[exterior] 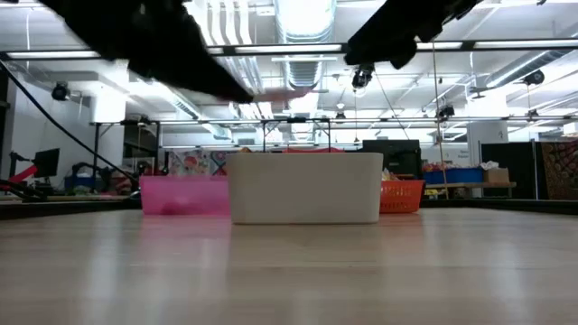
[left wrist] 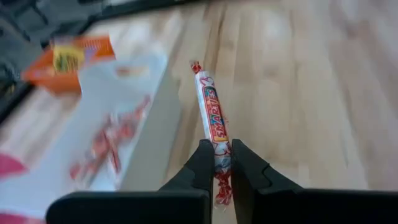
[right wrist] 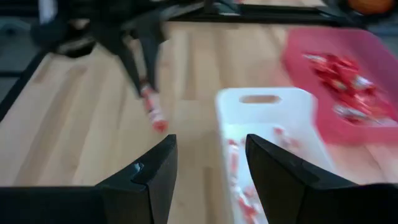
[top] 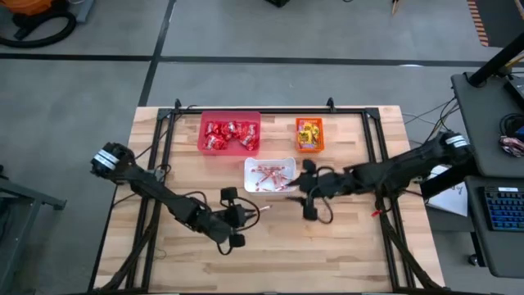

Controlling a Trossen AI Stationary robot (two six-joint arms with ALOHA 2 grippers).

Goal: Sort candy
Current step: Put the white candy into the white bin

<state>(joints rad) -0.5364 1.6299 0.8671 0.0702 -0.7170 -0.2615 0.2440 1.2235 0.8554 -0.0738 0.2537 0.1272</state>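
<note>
Left hand [left wrist: 216, 163] pinches a stick [left wrist: 211, 118] by one end; it could swing loose short of the white bin [left wrist: 118, 130] ahead. Right hand [right wrist: 208, 165] waits partly open.

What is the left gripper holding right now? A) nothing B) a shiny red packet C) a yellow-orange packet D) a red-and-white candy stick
D: in the left wrist view the left gripper is shut on a red-and-white candy stick, held above the table next to the white bin; the right wrist view shows the same stick hanging from it.
</note>
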